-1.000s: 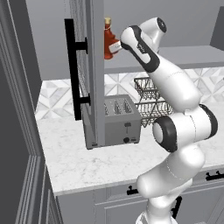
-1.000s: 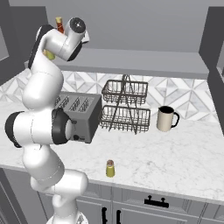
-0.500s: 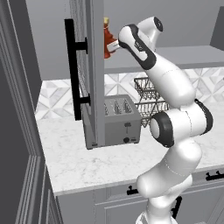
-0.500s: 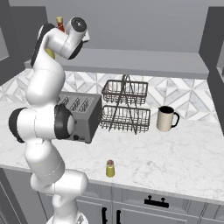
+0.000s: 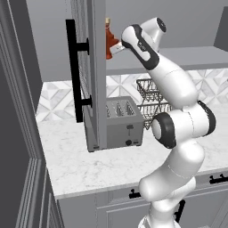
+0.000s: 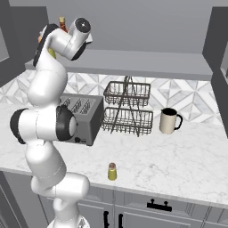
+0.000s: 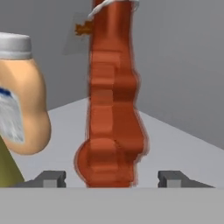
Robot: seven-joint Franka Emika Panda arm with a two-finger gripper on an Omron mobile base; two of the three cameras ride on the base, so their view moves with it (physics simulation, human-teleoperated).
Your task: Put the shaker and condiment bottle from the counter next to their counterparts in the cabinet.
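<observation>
condiment bottle (image 7: 111,109) stands upright on the cabinet (image 5: 178,55) shelf, midway between the pincer (image 7: 111,178) tips. pincer open, tips clear of the bottle on both sides.

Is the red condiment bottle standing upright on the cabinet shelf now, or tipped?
Upright: in the hand view the condiment bottle rises straight from the grey shelf, its base between the gripper's spread fingertips.

You have two carriers in front of you: the white marble-look surface (image 6: 178,156) with faint grey veins, and above it the flat grey shelf (image 6: 147,60) of the wall cabinet. On the surface stand a grey toaster (image 6: 82,116), a two-tier wire rack (image 6: 128,109), a cream mug (image 6: 168,120) and the small yellow cylindrical shaker (image 6: 112,171). On the shelf stands the red maple-leaf-shaped condiment bottle (image 7: 111,109), beside a peach container with a grey cap (image 7: 19,96).
</observation>
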